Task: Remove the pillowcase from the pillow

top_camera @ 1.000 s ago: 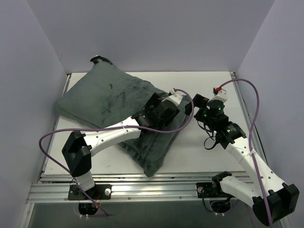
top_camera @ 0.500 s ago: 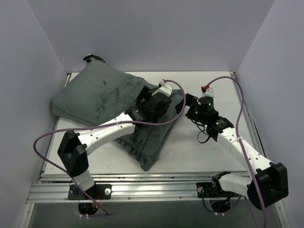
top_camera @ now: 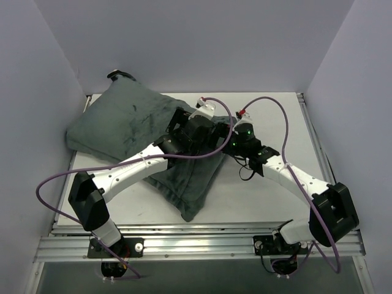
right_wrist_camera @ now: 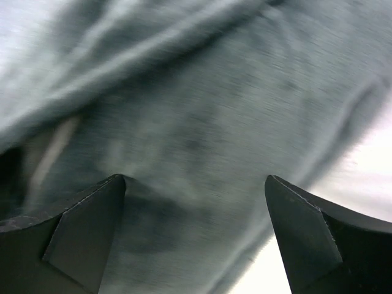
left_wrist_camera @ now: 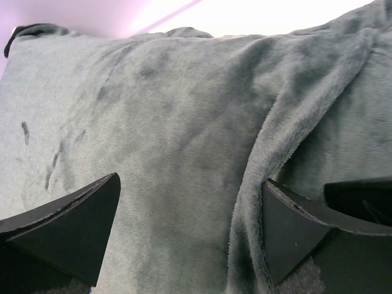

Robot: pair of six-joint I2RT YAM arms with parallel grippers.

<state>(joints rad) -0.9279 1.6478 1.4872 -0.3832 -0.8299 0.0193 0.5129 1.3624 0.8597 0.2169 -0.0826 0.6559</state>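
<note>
The left gripper (left_wrist_camera: 190, 214) has its jaws spread wide and clamps nothing. It sits high over the pillowcase (left_wrist_camera: 153, 116), a large soft cover of dark grey-green velvety fabric. The right gripper (right_wrist_camera: 195, 184) is equally agape and empty, with the same plush cloth filling the space in front of it. From above, the two grippers meet near the middle of the white tabletop (top_camera: 275, 196), the left gripper (top_camera: 190, 131) on the bulging cover and the right gripper (top_camera: 231, 139) at its right-hand border. The pillowcase (top_camera: 122, 122) lies slantwise from the far-left corner towards the near edge, plump at the far end and flatter and looser at the near end. The pillow itself is nowhere exposed, so it is presumably inside. The cover looks light, limp and rather slick-napped. It should bunch and slide rather than resist, so a pinch on a doubled edge or hem would probably hold better than one on a flat face. The left wrist view shows exactly such a place, a thick rolled fold (left_wrist_camera: 288, 128) running down beside the right-hand finger, which the overhead view does not resolve. The overhead view alone gives the overall lie of the cover and both arms. The right wrist view is motion-blurred and shows only folds of pillowcase (right_wrist_camera: 196, 104) and a pale sliver of table.
</note>
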